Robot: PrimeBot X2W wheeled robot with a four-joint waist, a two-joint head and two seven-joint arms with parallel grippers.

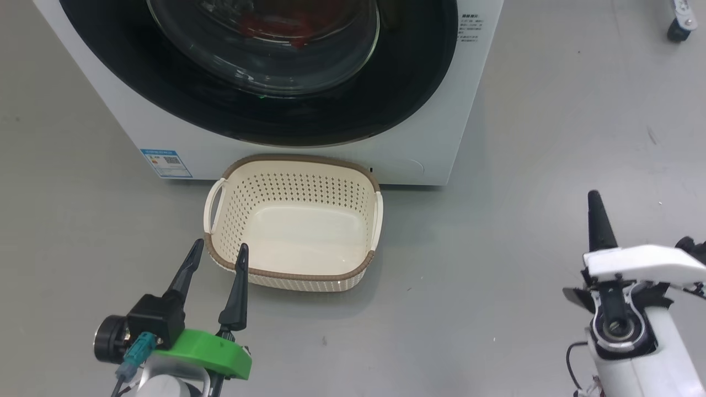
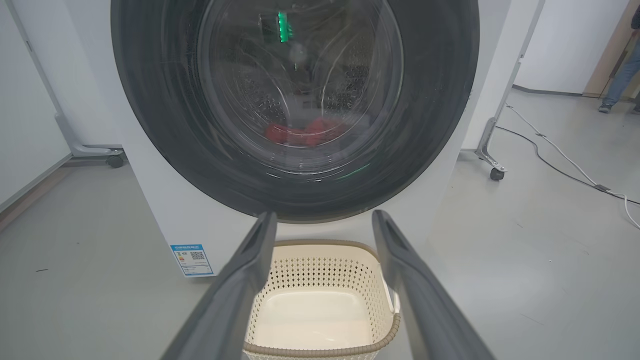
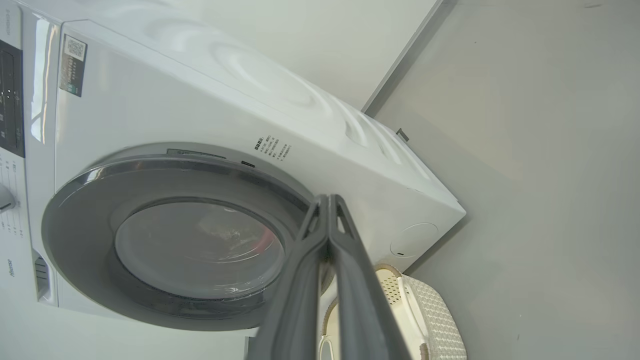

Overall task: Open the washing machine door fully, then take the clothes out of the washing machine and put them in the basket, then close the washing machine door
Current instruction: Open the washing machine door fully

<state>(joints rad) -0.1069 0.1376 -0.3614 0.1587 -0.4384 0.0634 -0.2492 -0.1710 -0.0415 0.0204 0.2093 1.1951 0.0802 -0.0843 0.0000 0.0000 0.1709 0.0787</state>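
- The smooth grey floor (image 1: 551,138) bears the washing machine (image 1: 430,154), the washing machine door (image 1: 165,82) closed, red clothes (image 2: 302,134) behind its glass.
- The basket (image 1: 292,274) stands just before it.
- The left gripper (image 1: 219,248) is splayed, the right gripper (image 3: 328,200) pinched together.
- A cable (image 2: 597,187) crosses the floor.

lower left of the head view: left gripper (image 1: 220,244), two long tapering black fingers (image 1: 236,292) on a black block, a bright green bracket (image 1: 212,353) beneath, a black round knob (image 1: 110,344) beside it, and a teal cabled plug (image 1: 138,348). lower right: right gripper (image 1: 594,201), black and pointed, under a white shell (image 1: 640,259), with a steel bearing (image 1: 613,328) in a black ring and a white forearm (image 1: 651,364).
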